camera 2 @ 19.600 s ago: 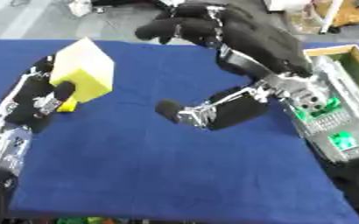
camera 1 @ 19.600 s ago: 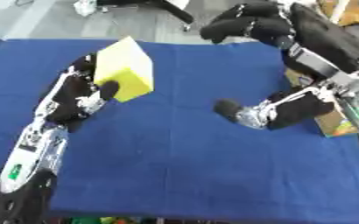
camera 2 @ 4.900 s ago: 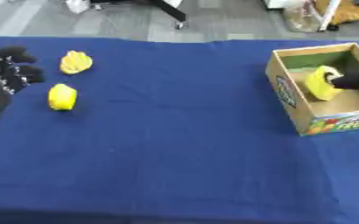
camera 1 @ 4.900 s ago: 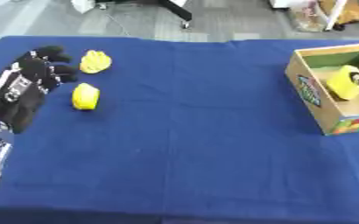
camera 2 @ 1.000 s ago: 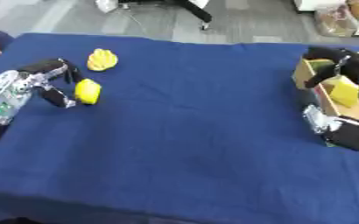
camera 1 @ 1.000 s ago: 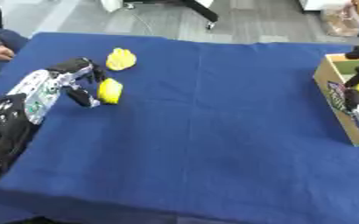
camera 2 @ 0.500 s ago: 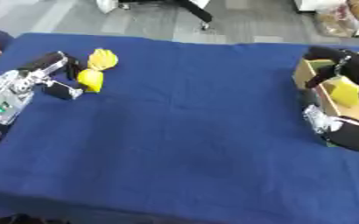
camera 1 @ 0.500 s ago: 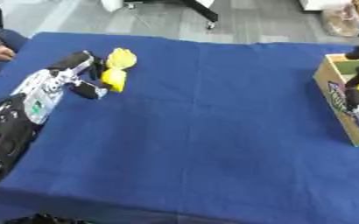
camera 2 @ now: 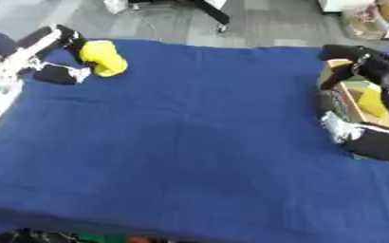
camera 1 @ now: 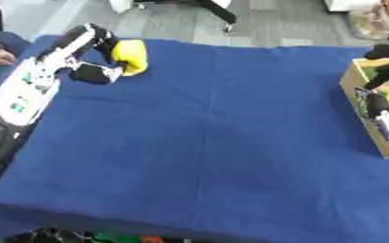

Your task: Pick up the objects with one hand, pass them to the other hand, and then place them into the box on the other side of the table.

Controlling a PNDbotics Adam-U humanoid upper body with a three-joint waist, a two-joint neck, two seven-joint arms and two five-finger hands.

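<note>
The step in hand was the pick-up. At the far left of the blue surface [camera 1: 206, 142], the left robot hand [camera 1: 94, 52] lay against a yellow object [camera 1: 131, 57], with fingers curved over the object's top and the thumb low on its near side, so the robot hand looked closed on it. Whether the object was already clear of the cloth could not be told; it sat at the far-left corner, touching the fingers. It could not be made out whether this was one yellow thing or two lying together.

At the far right stood the box [camera 2: 351, 102], its open top showing yellow contents. The right robot hand [camera 2: 360, 59] hung over the box's near-left rim; the state of its fingers could not be told.

Judging from this, the hand-over and the placing were not yet done for this object. The next move would call for lifting the yellow object and carrying it toward the middle of the surface, while the right robot hand came away from the box to meet it there and take it.
</note>
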